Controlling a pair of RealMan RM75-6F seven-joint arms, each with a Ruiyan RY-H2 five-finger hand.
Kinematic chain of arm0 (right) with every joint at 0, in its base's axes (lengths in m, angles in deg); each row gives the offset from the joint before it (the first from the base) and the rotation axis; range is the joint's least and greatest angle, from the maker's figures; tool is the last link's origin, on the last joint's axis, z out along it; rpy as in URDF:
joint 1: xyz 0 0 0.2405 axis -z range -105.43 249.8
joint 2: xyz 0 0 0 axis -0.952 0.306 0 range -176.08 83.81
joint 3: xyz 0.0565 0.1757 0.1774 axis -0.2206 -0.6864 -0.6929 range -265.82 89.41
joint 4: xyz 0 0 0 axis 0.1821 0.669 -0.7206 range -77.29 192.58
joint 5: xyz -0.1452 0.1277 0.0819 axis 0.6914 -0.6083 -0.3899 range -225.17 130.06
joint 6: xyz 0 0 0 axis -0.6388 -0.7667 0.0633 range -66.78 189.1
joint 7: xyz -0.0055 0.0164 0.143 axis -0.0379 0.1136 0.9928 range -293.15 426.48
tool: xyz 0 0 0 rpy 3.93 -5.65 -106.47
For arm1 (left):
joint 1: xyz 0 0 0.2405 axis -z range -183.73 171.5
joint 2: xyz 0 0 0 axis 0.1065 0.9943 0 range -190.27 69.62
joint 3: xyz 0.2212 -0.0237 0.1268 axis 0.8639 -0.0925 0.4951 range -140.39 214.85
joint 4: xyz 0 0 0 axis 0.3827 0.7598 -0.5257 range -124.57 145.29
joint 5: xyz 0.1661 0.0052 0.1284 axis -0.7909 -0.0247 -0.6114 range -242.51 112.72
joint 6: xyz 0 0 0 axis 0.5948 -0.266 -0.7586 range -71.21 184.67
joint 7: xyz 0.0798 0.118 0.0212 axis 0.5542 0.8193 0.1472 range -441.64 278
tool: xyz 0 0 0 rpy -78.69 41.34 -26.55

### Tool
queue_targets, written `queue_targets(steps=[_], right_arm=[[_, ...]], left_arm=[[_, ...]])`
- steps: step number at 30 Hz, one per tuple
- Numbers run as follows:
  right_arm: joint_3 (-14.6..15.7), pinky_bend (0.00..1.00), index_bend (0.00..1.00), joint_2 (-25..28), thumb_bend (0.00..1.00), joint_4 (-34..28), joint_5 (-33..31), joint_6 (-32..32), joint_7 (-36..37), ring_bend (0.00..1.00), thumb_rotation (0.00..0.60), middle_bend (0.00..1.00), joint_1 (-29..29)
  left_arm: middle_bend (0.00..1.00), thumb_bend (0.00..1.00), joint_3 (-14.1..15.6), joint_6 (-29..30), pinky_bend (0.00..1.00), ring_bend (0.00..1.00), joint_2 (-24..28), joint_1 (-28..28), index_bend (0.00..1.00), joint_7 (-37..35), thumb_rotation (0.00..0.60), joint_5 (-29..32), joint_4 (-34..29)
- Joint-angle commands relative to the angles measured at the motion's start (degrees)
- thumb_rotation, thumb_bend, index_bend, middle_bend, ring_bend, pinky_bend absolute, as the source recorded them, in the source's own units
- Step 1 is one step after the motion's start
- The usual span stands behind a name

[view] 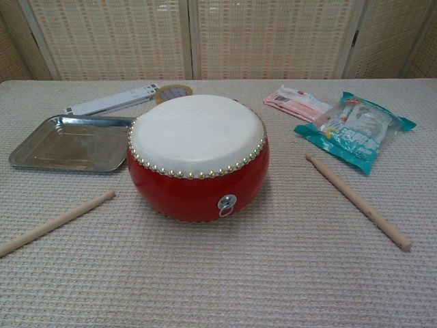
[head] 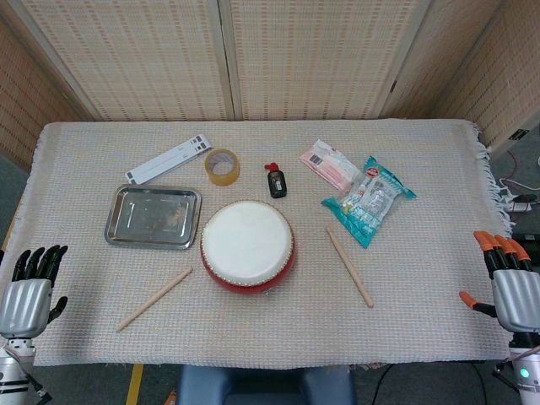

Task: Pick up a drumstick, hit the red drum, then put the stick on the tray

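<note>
The red drum (head: 247, 246) (view: 198, 154) with its white skin sits mid-table. One wooden drumstick (head: 154, 299) (view: 54, 223) lies to its left, another drumstick (head: 349, 266) (view: 358, 200) lies to its right. A shiny metal tray (head: 153, 217) (view: 68, 143) rests left of the drum. My left hand (head: 32, 287) with black fingers hangs at the table's left front corner, open and holding nothing. At the right front edge my right hand (head: 510, 283) with orange fingertips is open too. Neither hand shows in the chest view.
Behind the drum lie a white strip (head: 170, 159), a tape roll (head: 223, 166), a small black bottle (head: 276, 180), a pink packet (head: 331, 164) and a teal snack bag (head: 369, 199). A woven cloth covers the table; folding screens stand behind.
</note>
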Motion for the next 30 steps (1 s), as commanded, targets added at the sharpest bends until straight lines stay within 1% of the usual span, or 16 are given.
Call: queue_targets(steps=[1,16,22,30], right_arm=[[0.0,0.12,0.0,-0.14,0.09,0.1,-0.05,-0.37,-0.02,0.01,0.6,0.09,0.24],[-0.03,0.12,0.0,0.38,0.09,-0.16,0.89,-2.55,0.38,0.01,0.6,0.09,1.36],[0.06,0.12,0.0,0.13,0.09,0.43,1.05,-2.15,1.21,0.01,0.6,0.09,1.27],[0.0,0.12,0.0,0.39,0.09,0.63,1.39,-1.75,1.71,0.01,0.6,0.09,0.99]], left_arm=[[0.09,0.21,0.12,-0.19,0.03,0.07,-0.12,0.1,0.1,0.05,0.6,-0.17,0.2],[0.1,0.22,0.66,-1.96,0.04,0.08,-0.58,1.86,0.12,-0.78,0.6,-2.85,0.22],[0.1,0.22,1.58,-5.43,0.04,0.08,-1.53,3.45,0.12,-0.49,0.6,-3.13,-0.71],[0.1,0.22,3.09,-10.86,0.04,0.08,-4.2,6.25,0.11,-0.43,0.6,-4.01,-1.81]])
